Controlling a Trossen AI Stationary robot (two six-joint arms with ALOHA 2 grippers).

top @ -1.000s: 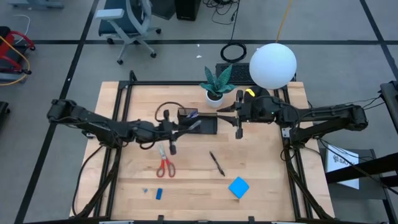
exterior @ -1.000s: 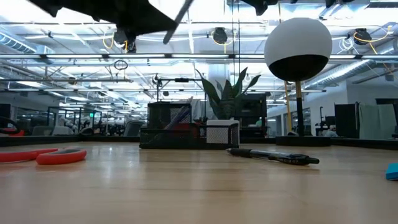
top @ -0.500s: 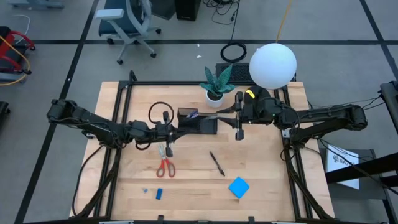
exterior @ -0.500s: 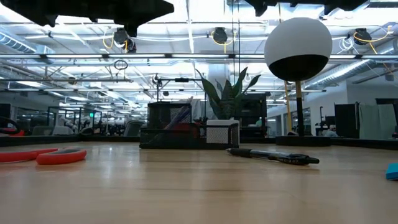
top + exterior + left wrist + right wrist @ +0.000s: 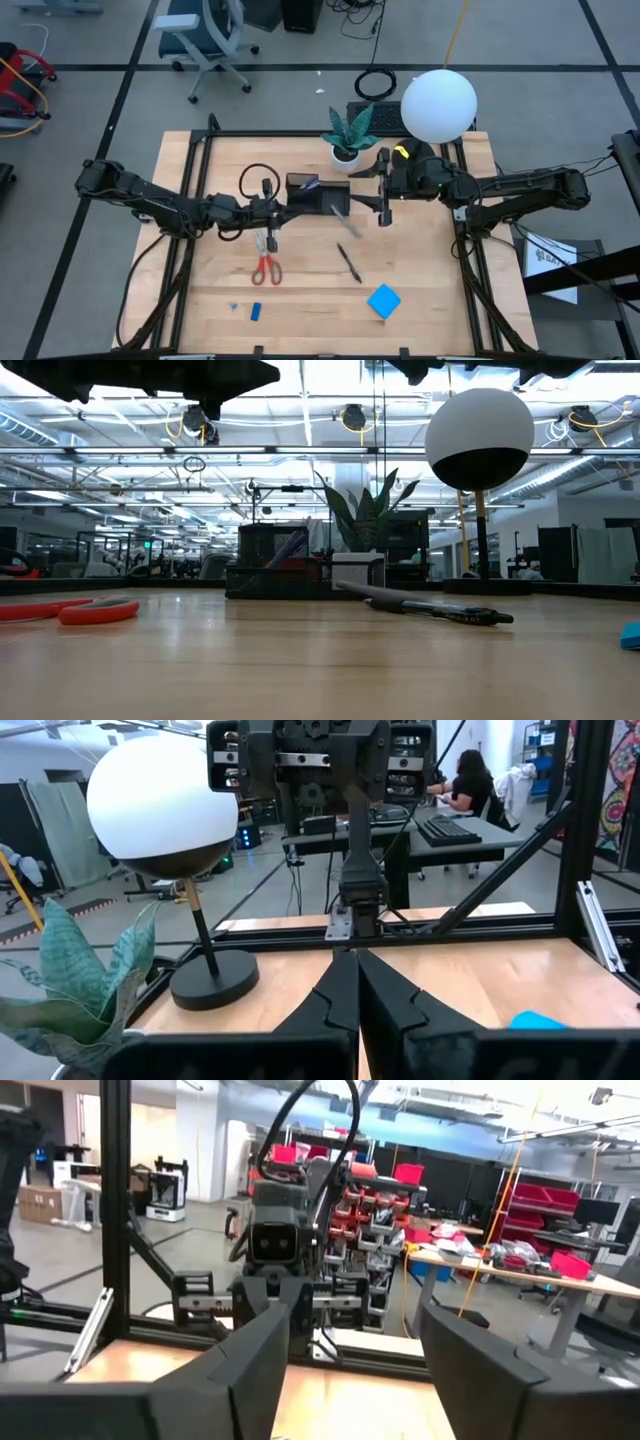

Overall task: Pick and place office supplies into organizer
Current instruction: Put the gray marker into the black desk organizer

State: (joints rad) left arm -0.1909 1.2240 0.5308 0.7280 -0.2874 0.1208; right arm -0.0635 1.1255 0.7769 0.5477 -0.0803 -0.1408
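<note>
The black organizer (image 5: 318,196) stands mid-table with pens in its taller section. A grey pen (image 5: 340,211) shows blurred just off the organizer's right end. In the low view this grey pen (image 5: 366,592) slants down over the black pen (image 5: 445,612). My left gripper (image 5: 291,209) is shut and holds nothing, raised to the left of the organizer. My right gripper (image 5: 360,188) hangs open above the organizer's right end, with nothing between its fingers. Flat on the table lie the red-handled scissors (image 5: 265,263), the black pen (image 5: 348,262), the blue pad (image 5: 384,301) and the small blue eraser (image 5: 256,311).
A white plant pot (image 5: 346,153) stands just behind the organizer. A lamp with a white globe (image 5: 438,104) rises at the far right. A black frame (image 5: 186,180) runs along the table's sides. There is bare wood near the front edge between the eraser and the pad.
My left gripper held the grey pen up a second ago, passed it over and drew back a little toward the table's left. My right gripper held the pen level half a second ago and has now let go. The pen has dropped off the organizer's right end.
</note>
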